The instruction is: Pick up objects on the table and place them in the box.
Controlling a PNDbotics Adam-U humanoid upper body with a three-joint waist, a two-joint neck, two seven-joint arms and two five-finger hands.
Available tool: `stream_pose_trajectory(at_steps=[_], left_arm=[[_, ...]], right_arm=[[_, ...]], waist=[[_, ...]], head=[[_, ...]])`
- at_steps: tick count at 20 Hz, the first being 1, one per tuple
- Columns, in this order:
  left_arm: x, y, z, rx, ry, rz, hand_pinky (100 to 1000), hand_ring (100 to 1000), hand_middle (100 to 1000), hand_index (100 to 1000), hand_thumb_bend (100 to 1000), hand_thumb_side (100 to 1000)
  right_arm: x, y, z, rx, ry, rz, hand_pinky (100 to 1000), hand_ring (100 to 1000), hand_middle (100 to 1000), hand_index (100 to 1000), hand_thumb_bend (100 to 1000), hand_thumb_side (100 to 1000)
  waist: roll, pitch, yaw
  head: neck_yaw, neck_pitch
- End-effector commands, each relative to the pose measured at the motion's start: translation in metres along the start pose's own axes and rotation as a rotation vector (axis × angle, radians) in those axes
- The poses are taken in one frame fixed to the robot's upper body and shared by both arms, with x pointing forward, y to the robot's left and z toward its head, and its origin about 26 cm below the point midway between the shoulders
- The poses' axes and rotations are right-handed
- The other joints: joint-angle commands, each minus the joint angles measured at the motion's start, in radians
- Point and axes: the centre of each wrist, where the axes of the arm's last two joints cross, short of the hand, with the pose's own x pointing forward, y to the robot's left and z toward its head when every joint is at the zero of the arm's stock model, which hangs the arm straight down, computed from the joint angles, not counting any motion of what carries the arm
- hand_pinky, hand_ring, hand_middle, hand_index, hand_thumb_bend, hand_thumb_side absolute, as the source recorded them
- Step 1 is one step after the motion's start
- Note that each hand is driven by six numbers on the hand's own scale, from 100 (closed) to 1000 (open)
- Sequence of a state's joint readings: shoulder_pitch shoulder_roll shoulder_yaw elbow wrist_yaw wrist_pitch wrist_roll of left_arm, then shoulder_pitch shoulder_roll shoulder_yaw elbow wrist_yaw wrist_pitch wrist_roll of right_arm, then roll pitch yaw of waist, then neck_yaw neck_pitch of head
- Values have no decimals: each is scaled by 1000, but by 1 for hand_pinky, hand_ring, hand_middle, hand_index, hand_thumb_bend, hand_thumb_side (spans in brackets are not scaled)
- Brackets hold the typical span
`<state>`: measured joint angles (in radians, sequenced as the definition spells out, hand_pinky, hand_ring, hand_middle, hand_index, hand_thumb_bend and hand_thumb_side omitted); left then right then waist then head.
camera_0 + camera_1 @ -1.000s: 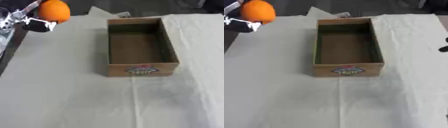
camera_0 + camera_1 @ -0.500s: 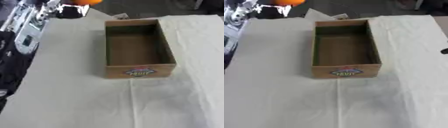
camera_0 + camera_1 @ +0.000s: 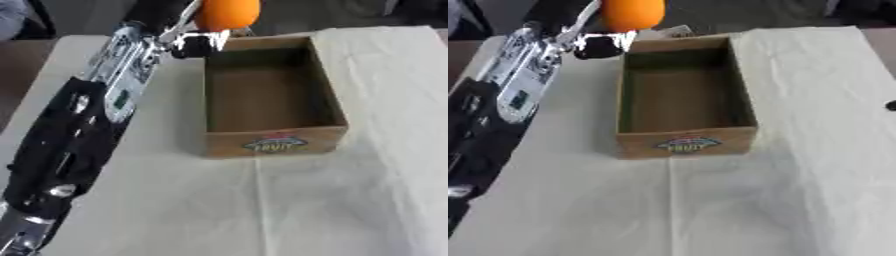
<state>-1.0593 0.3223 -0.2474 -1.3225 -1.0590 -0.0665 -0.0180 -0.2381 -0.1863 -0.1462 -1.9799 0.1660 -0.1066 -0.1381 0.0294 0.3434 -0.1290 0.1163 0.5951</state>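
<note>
left hand (image 3: 188, 37) grips orange (image 3: 227, 13) above far-left corner of box (image 3: 271, 142).

Orange fruit (image 3: 227, 13), brown box (image 3: 273, 142), white cloth (image 3: 262, 210).

A pale, creased cloth (image 3: 289, 200) covered the surface, with a straight fold line running toward the near edge. Beyond its far edge lay dark floor (image 3: 745, 12), and brown bare surface (image 3: 22, 75) showed at the left.
</note>
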Motion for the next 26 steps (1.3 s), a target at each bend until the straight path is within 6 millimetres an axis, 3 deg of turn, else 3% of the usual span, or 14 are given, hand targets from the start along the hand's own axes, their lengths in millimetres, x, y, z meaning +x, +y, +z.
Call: stream_pose_trajectory(at_steps=[1,7,13,16,18,19,20,21,22,23,26], left_arm=[[2,-5,-4,-29,-20,-38,163,512,439,705,100,306],[2,-26,-6,-258,-69,-89,261,570,501,769,100,296],[0,-26,-10,-412,-152,-58,281,578,506,775,100,313],[-4,-24,-12,-447,-172,-38,313,601,530,801,100,381],[-7,-23,-14,-482,-189,-33,361,638,576,848,100,540],[-7,-22,-15,-492,-199,-36,392,665,603,871,218,629],[-8,-20,-15,-497,-208,-43,396,669,608,876,239,643],[-7,-19,-16,-498,-218,-53,428,702,645,897,432,753],[-6,-17,-16,-497,-229,-69,432,705,648,898,462,767],[-6,-15,-16,-494,-237,-86,457,731,682,917,626,832],[-2,-8,-17,-477,-254,-183,485,753,713,937,711,850]], right_arm=[[7,1,-4,12,-32,-18,866,886,520,734,100,908],[8,4,-4,22,-29,-29,867,888,519,734,100,909],[8,6,-4,24,-31,-37,867,888,519,734,100,907],[9,8,-4,30,-34,-47,867,888,518,734,100,907],[9,9,-4,35,-34,-51,868,889,518,734,100,904],[9,9,-4,36,-33,-51,868,889,518,734,100,905],[9,9,-4,36,-33,-52,868,889,518,734,100,905],[9,9,-4,37,-33,-52,868,890,518,734,100,905],[9,9,-4,37,-32,-52,868,890,518,734,100,905],[9,9,-4,38,-32,-53,868,890,517,734,100,906],[9,10,-3,41,-31,-57,868,890,517,734,100,906]], waist=[[-2,-16,-5],[-2,-8,-17],[-5,-3,-28],[-7,0,-38],[-8,2,-42],[-9,2,-42],[-9,3,-43],[-9,3,-43],[-9,4,-43],[-9,4,-43],[-10,4,-45]], head=[[10,-4],[20,-3],[31,-9],[43,-16],[49,-21],[50,-25],[50,-28],[51,-29],[51,-30],[52,-30],[53,-28]])
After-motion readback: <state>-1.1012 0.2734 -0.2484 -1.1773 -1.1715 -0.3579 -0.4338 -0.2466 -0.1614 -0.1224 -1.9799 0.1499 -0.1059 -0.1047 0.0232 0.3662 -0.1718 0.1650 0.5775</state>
